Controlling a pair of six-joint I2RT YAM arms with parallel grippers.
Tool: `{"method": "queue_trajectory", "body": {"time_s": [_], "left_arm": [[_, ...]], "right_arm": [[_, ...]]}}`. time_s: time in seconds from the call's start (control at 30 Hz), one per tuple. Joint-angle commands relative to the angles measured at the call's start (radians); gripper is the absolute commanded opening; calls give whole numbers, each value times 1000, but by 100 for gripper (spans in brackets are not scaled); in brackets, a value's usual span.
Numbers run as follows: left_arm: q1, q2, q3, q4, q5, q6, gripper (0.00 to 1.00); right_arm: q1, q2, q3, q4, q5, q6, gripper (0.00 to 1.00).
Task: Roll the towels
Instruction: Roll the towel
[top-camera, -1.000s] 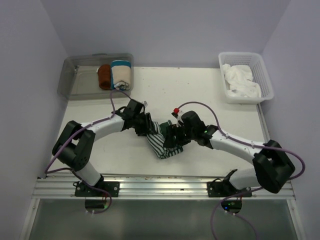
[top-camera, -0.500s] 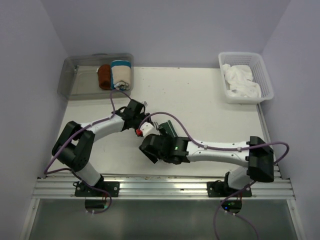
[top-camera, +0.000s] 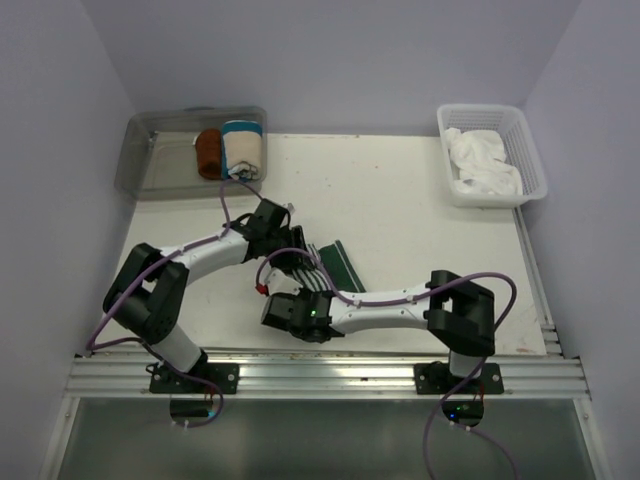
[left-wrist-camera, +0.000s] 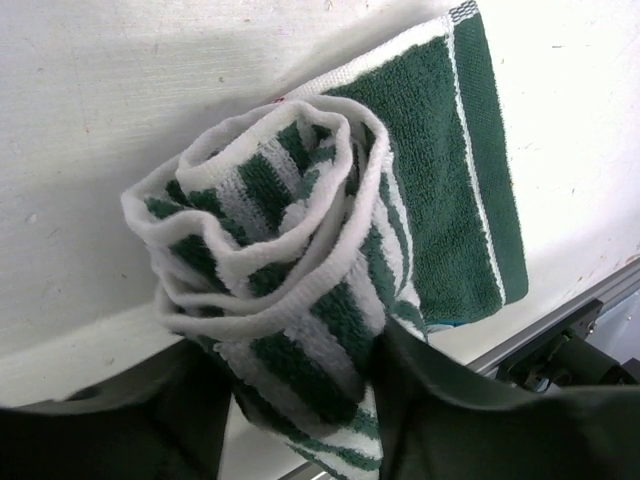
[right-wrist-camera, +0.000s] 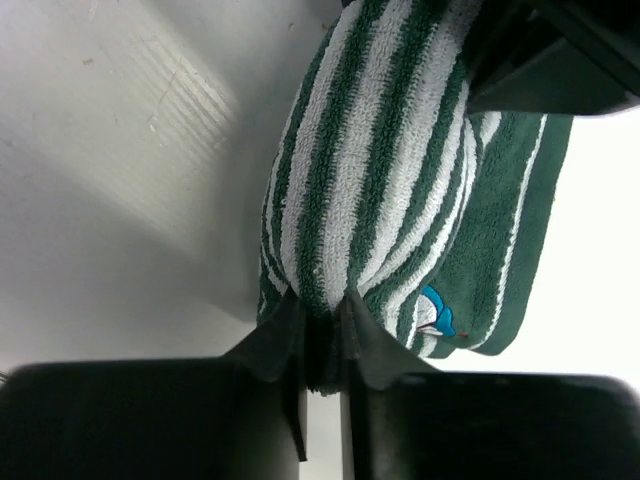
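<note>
Green-and-white striped towel part-rolled near the centre of the surface, with a claw on each end of the roll.

The left claw stands about half-open, its fingers cupping one end of the loose spiral. The right claw is pinched almost closed on the folded cloth at the other end. A flat dark-green tail with a white edge stripe lies unrolled toward 3 o'clock. To finish this roll well, I judge both claws should turn together toward the tail under even tension, since thick, springy terry loosens readily and the spiral already gapes at the left end. The plain white towel lies crumpled in the slotted white basket at 1 o'clock, not yet rolled. The cloth is soft looped pile and the surface is matte white.
</note>
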Motion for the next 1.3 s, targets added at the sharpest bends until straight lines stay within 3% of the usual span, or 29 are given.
{"method": "queue_trajectory", "body": {"time_s": [0.0,0.03,0.07,0.2,0.47,0.67,0.83,1.1,1.27], "left_arm": [[-4,-41,12,-22,1,2,59],[-4,-54,9,-13,9,3,64],[-4,-61,7,2,13,3,76],[-2,-96,24,1,13,6,87],[4,-182,84,-79,-48,39,89],[2,-163,52,-52,-27,49,90],[2,-145,19,-13,1,51,90],[-2,-107,-16,36,25,65,88],[-7,-64,-18,91,52,53,84]], "right_arm": [[-29,-61,-41,38,10,61,0],[-43,-81,-60,53,-33,62,0],[-53,-101,-102,94,-60,65,0],[-147,-228,-211,198,-259,82,0],[-338,-437,-366,363,-638,171,0],[-457,-494,-468,473,-864,263,0],[-544,-503,-599,673,-1049,381,0],[-609,-483,-679,849,-1171,490,0],[-636,-465,-684,854,-1217,478,0]]}}
